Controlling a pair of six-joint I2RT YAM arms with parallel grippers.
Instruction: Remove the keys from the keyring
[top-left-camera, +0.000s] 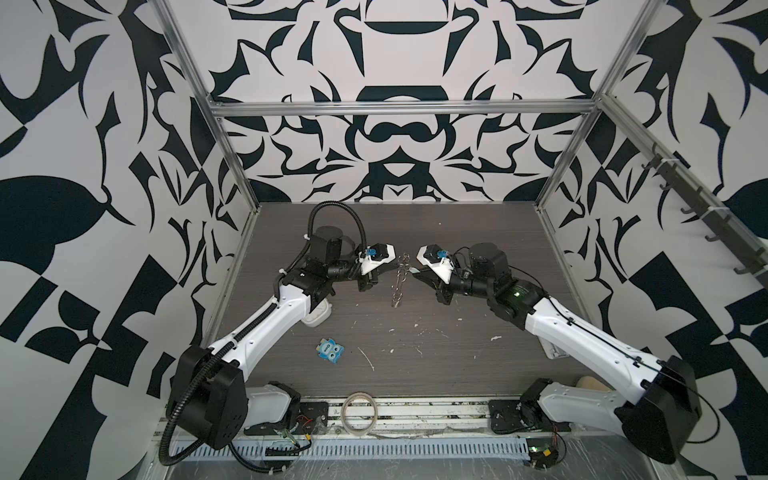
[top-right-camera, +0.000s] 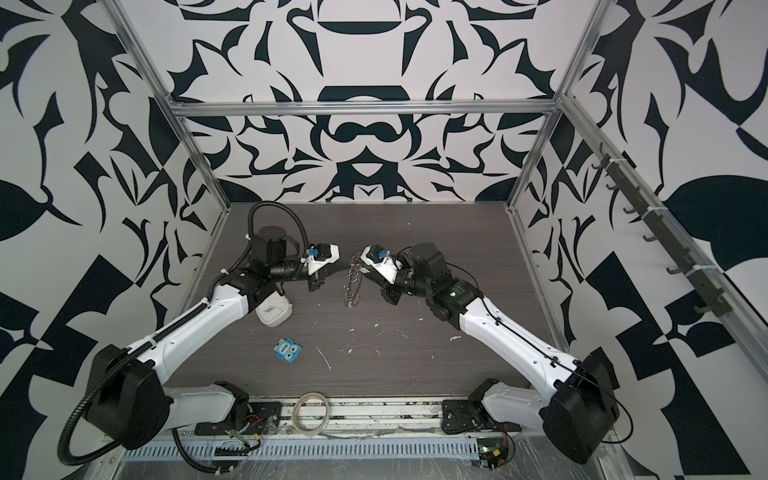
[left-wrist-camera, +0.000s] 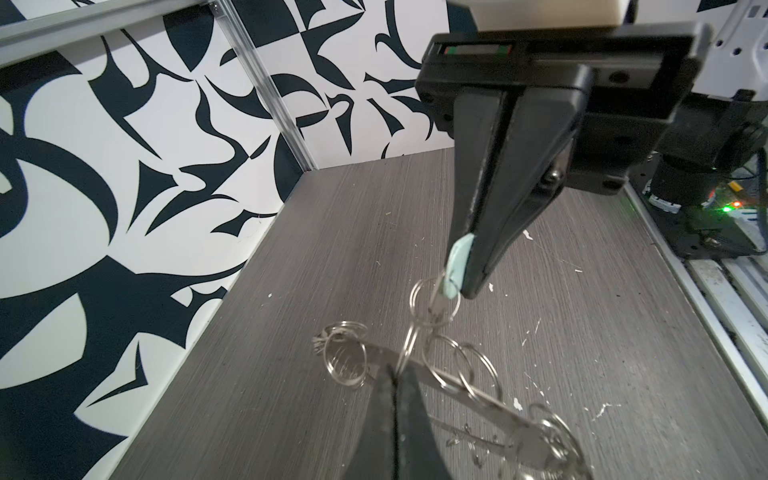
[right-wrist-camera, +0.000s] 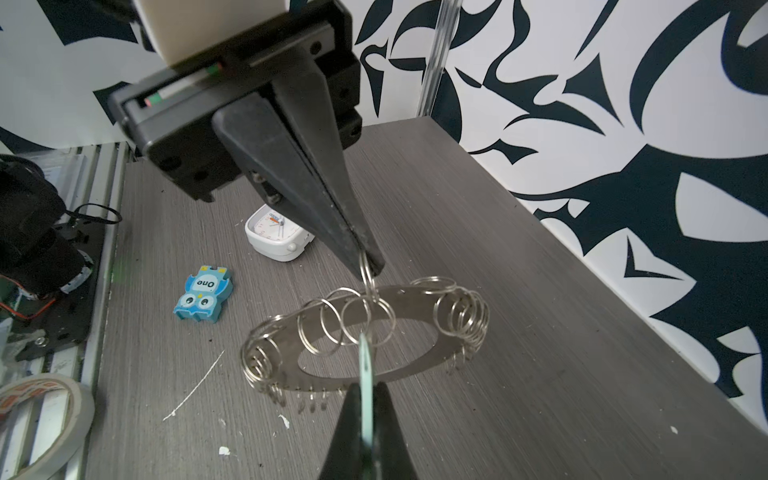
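- You had the keyring (right-wrist-camera: 411, 316), a grey disc fringed with split rings (right-wrist-camera: 461, 320), lower centre, hanging from the left gripper (right-wrist-camera: 368, 266), which pinched one ring.
- Your right gripper (right-wrist-camera: 366, 388) pinched the mint-tagged keys (right-wrist-camera: 365, 361).

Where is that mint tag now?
In the left wrist view, the tag is pinched in the right gripper above the table, chained to the keyring hanging from the left gripper.

Beneath the left hand (top-left-camera: 399, 261) and right hand (top-left-camera: 417, 272), dark grey wood-grain table (top-left-camera: 457, 232), flecked with white specks (top-left-camera: 417, 332). Beyond and to either side of them, white walls (top-left-camera: 399, 166) patterned with bold black curving shapes, framed by aluminium rails (top-left-camera: 399, 107). Evenly lit throughout.
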